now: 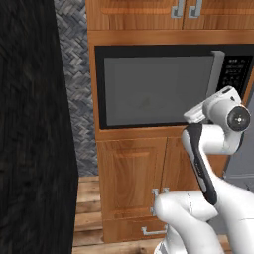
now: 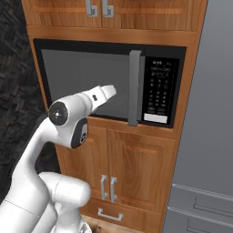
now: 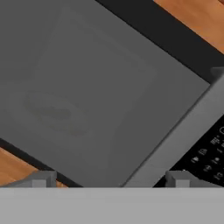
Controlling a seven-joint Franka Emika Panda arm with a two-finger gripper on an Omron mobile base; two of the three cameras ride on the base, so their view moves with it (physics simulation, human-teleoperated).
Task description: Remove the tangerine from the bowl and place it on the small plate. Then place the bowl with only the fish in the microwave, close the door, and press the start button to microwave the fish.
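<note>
You are looking at one microwave [image 2: 109, 82] built into a wooden cabinet wall [image 2: 136, 168], and it is sitting with its one door [image 1: 154, 89] shut across the cavity. Through the grey window you are seeing a faint round shape inside; in the hand view it is showing as a dim oval [image 3: 54, 113], too blurred for you to say what it is. One grey vertical bar handle [image 2: 134, 86] is running down the door's right edge, and one black keypad panel [image 2: 158, 91] is sitting just beside it to the right. Above the microwave, two upper cabinet handles [image 2: 99, 8] are hanging side by side; below it, two cabinet doors are carrying a pair of upright handles [image 2: 108, 187], with one drawer pull [image 2: 110, 215] under them. To the right a tall grey appliance [image 2: 209, 136] is standing against the cabinet.

Your one arm is folding up from the base, elbow high, with the wrist reaching forward toward the lower part of the door near the handle. The gripper [image 3: 109, 177] is pointing at the door with its jaws spread wide and nothing between the two fingertips [image 3: 41, 178], just short of the glass.
</note>
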